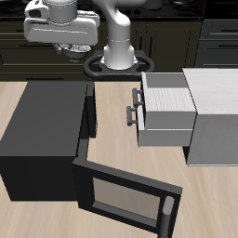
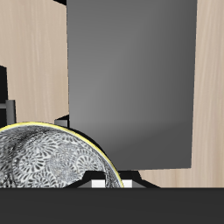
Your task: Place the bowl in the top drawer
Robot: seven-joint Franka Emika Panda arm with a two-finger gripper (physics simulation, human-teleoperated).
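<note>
My gripper (image 1: 67,46) hangs high over the back corner of the black microwave (image 1: 42,121), shut on the bowl (image 1: 71,49), which shows only as a dark shape under the white hand. In the wrist view the bowl (image 2: 44,162) is very close, silvery with a speckled grey inside and a pale rim, and my fingertips show at the bottom, one on each side of the rim. Under it lies the microwave's dark top (image 2: 131,79). The top drawer (image 1: 167,91) of the light grey cabinet (image 1: 216,112) stands pulled out, its pale inside showing and its grey bar handle (image 1: 138,96) facing the microwave.
The microwave door (image 1: 125,193) swings wide open toward the table's front edge. A second bar handle (image 1: 130,114) sits just below the top drawer's handle. The robot's base (image 1: 119,58) stands at the back between microwave and cabinet.
</note>
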